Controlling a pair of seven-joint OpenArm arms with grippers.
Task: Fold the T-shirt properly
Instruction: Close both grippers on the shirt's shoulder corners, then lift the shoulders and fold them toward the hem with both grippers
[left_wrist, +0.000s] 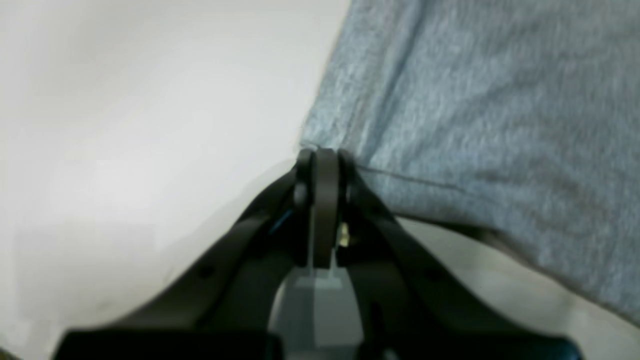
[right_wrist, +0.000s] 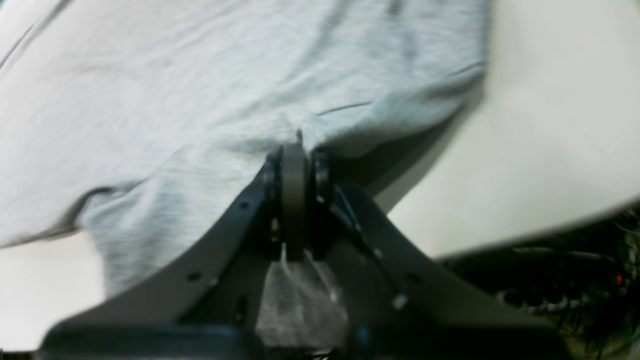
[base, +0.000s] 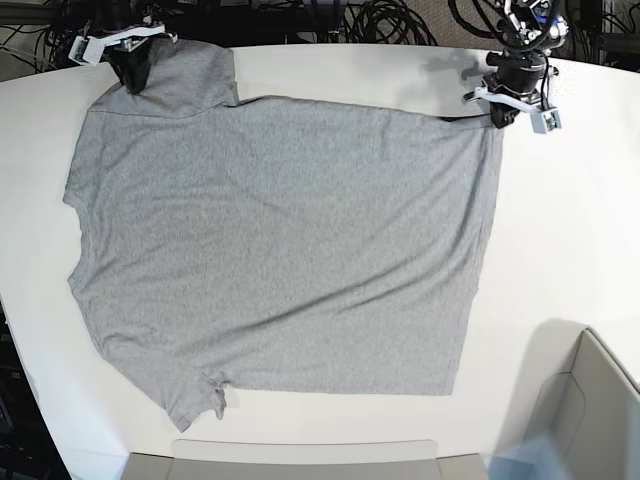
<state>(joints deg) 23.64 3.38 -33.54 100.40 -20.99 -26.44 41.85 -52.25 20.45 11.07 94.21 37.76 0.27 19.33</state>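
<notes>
The heather-grey T-shirt (base: 280, 240) lies spread on the white table (base: 560, 230), plain side up; no lettering shows. My left gripper (base: 497, 118) is at the shirt's far right corner and is shut on that corner; in the left wrist view the jaws (left_wrist: 322, 152) pinch the hemmed edge of the cloth (left_wrist: 475, 100). My right gripper (base: 135, 75) is at the far left, shut on the sleeve area of the shirt; in the right wrist view the jaws (right_wrist: 295, 145) clamp the cloth (right_wrist: 200, 75), which bunches slightly there.
Black cables (base: 330, 20) lie beyond the table's far edge and also show in the right wrist view (right_wrist: 550, 285). A grey bin (base: 590, 410) stands at the near right corner. A grey ledge (base: 300, 465) runs along the near edge.
</notes>
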